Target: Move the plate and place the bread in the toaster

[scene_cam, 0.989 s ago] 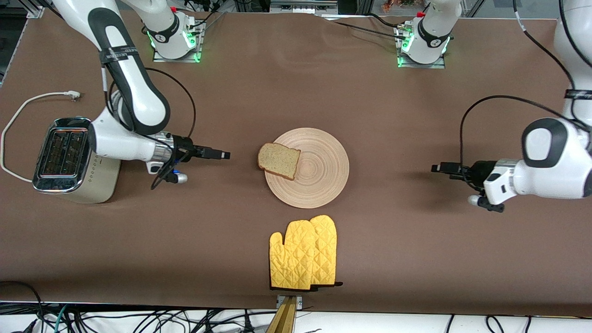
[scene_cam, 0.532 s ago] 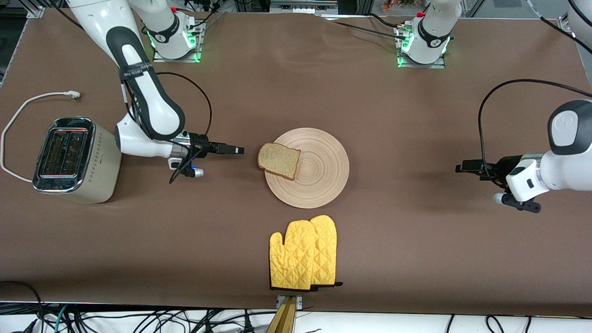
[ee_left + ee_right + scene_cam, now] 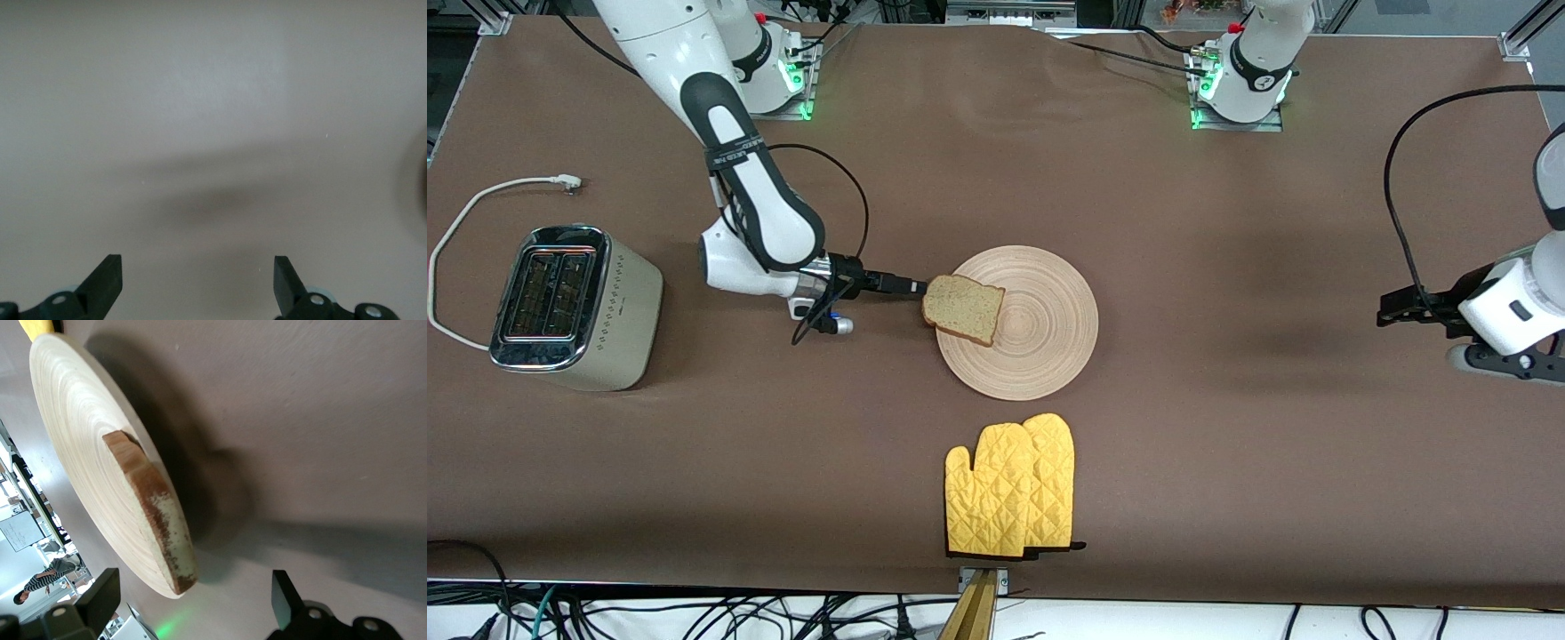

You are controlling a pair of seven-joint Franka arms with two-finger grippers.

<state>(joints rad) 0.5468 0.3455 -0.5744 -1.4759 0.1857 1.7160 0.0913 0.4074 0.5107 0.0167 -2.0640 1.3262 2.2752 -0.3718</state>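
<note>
Brown table (image 3: 1227, 462), lettered toaster (image 3: 574, 307).

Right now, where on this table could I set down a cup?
Bare cloth lies between the plate and the left hand, and between the toaster and the yellow mitts. It is crowded where the right hand meets the bread.

The right gripper (image 3: 914, 286) is just beside the bread (image 3: 963, 308), which lies on the plate (image 3: 1040, 338) and hangs over its rim toward this gripper. The toaster (image 3: 569, 307) stands well apart from it, at the right arm's end. The mitts (image 3: 1009, 484) lie nearer the front camera than the plate
</note>
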